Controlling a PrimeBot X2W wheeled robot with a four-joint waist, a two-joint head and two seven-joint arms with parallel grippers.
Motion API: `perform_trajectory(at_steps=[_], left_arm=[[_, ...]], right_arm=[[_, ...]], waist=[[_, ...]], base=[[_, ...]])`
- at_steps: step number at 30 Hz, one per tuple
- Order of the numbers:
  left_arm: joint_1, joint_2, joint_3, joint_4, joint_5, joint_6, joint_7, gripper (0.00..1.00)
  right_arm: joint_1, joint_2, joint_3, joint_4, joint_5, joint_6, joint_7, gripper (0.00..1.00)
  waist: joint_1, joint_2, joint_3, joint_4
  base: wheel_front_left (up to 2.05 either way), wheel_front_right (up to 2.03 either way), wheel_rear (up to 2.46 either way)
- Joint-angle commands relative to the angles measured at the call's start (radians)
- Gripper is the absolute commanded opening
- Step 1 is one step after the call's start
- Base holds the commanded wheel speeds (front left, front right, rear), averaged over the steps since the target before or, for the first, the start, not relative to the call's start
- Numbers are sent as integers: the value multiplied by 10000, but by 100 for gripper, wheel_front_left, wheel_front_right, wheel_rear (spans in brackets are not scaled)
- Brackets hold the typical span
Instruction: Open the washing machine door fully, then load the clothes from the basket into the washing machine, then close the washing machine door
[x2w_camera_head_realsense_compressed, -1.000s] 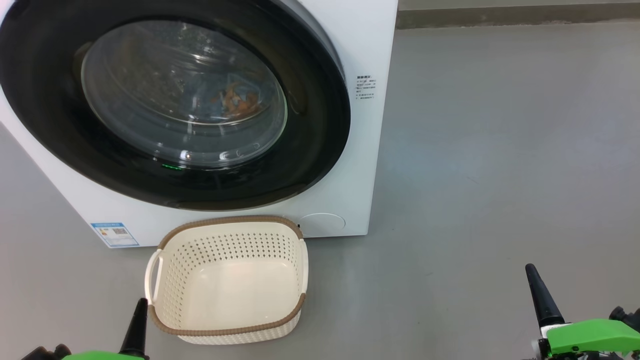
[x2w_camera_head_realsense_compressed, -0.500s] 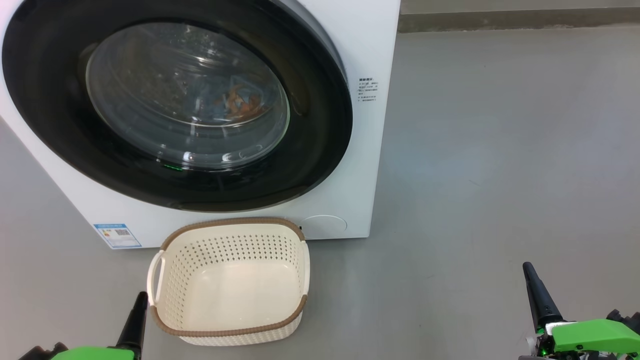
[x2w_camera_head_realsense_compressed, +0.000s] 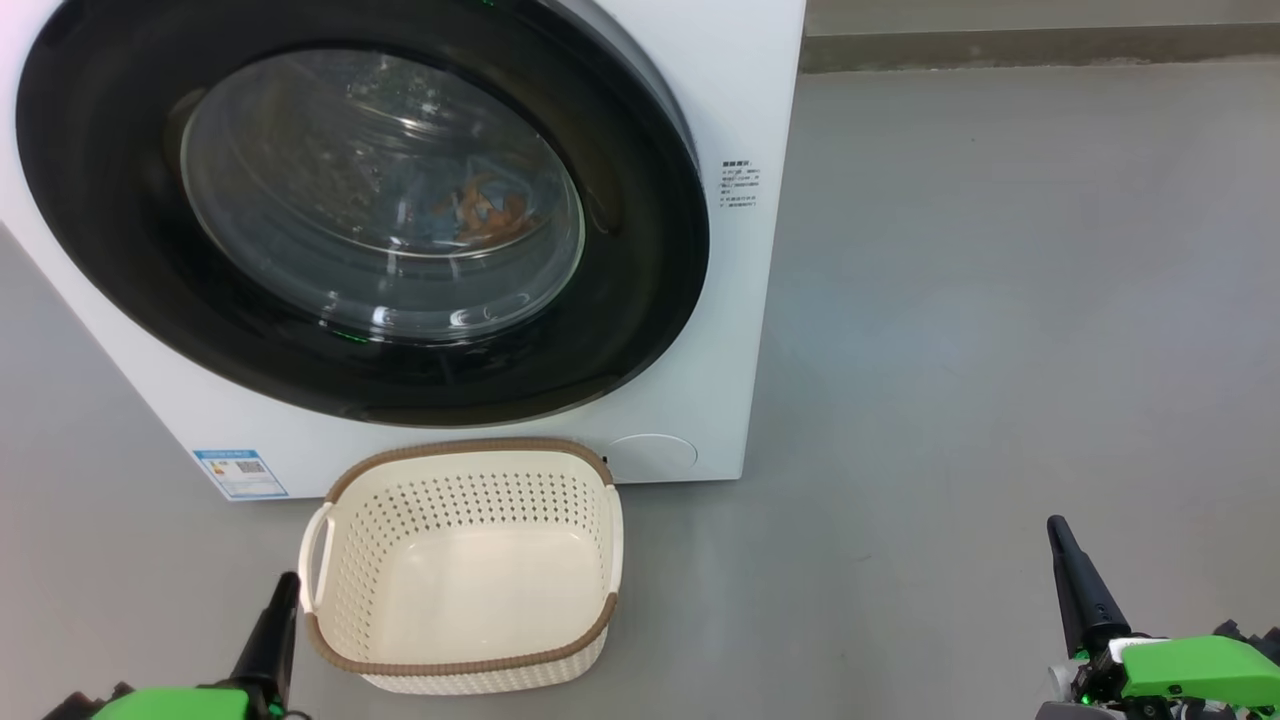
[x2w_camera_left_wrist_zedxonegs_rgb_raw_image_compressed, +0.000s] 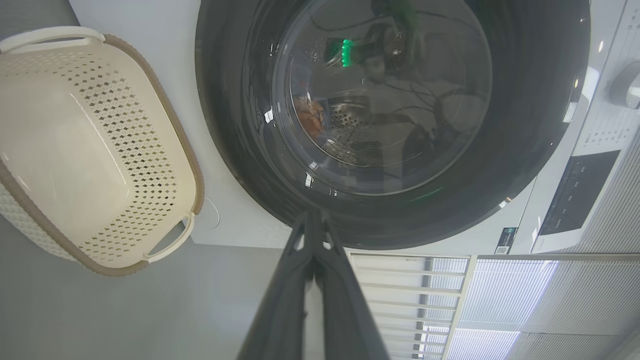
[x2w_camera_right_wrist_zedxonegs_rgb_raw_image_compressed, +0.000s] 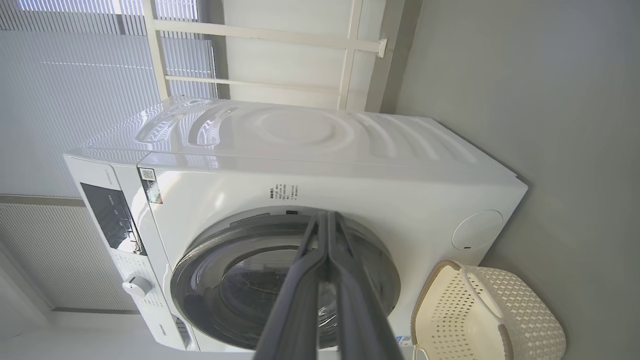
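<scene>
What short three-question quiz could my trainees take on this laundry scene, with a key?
1. True or false: the basket holds nothing.
2. Where are the clothes? A. on top of the washing machine; B. inside it, behind the shut washing machine door; C. in the basket.
3. Fill in: the fingers of the left gripper and of the right gripper are pressed ____.
Key: 1 true; 2 B; 3 together (both shut on nothing).
</scene>
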Motion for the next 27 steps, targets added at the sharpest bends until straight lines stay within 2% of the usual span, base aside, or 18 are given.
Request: perform_trajectory(at_steps=[1, 6, 27], left_arm=[[-496, 101, 357, -205, -301, -26, 113, 0], [-538, 99, 395, -205, -780, -27, 243, 0], [-537, 99, 391, -205, -783, -27, 240, 0]], right_arm=[[-404, 33, 128, -328, 299, -11, 134, 0], [-415, 91, 90, -376, 679, -13, 265, 0], [-415, 92, 88, -376, 677, -13, 267, 0]], waist=[[0, 0, -9, 7], [0, 0, -34, 24], [0, 0, -34, 24]], base=[[0, 0, 0], [0, 0, 0], [0, 0, 0]])
